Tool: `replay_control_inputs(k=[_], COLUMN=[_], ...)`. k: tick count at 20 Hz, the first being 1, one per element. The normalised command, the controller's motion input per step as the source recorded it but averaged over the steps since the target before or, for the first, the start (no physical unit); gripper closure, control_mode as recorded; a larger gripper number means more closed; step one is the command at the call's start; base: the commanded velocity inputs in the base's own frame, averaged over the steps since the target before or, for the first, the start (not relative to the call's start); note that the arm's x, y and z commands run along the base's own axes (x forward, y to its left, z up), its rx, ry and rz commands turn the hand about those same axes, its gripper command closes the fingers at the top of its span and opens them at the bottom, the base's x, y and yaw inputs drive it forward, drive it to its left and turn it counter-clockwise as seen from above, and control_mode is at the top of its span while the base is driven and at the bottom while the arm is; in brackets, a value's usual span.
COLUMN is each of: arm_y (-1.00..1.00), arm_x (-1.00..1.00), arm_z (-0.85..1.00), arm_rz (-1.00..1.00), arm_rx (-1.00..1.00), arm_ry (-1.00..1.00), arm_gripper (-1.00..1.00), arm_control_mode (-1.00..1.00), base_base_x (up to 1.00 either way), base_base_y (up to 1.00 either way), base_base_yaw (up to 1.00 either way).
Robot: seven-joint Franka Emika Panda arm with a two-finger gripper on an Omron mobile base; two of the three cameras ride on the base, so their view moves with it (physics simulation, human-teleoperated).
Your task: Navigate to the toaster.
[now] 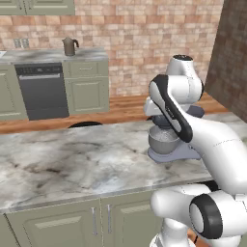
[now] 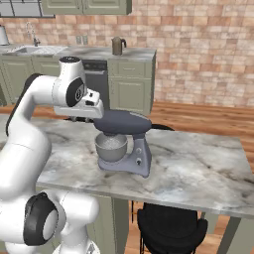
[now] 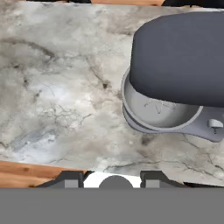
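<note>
So you're parked at the marble island (image 1: 72,164) and honestly there's no toaster anywhere I can spot yet, so I can't tell you where it sits; treat this as a search-and-drive step, not an arm step. Going left to right off the jaws: out past them to the left it's just bare marble, and ahead and to the right, below the hand, sits a grey stand mixer (image 2: 124,144) with its metal bowl (image 3: 157,109) under the dark head. The gripper (image 3: 114,178) only pokes its two tips into the hand view, parted a little with nothing between them, so I'd call it released and empty. To do this well, I'd keep the arm tucked where it is and swing the base slowly, minding the mixer and the black stool (image 2: 171,228) under the overhang. The far counter with the kettle (image 2: 118,45), dishwasher (image 1: 42,90) and sink (image 2: 30,48) seems worth scanning. No brands, labels or writing readable anywhere.
</note>
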Motion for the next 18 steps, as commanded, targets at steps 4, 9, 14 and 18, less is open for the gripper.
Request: replay_control_inputs(k=[4,9,14,18], arm_y=[0.0,0.0,0.05,0.14], arm_x=[-0.29,-0.76,-0.59,-0.22], arm_z=[0.0,0.01,0.05,0.0], arm_rz=[0.01,0.03,0.12,0.15], arm_rx=[0.0,0.0,0.0,0.0], arm_ry=[-0.08,-0.14,-0.01,0.0], arm_gripper=[-1.0,-1.0,-1.0,-1.0], arm_control_mode=[-1.0,-1.0,-1.0,1.0], base_base_x=[0.0,0.0,0.0,-0.06], base_base_y=[0.0,0.0,0.0,0.04], base_base_yaw=[0.0,0.0,0.0,0.06])
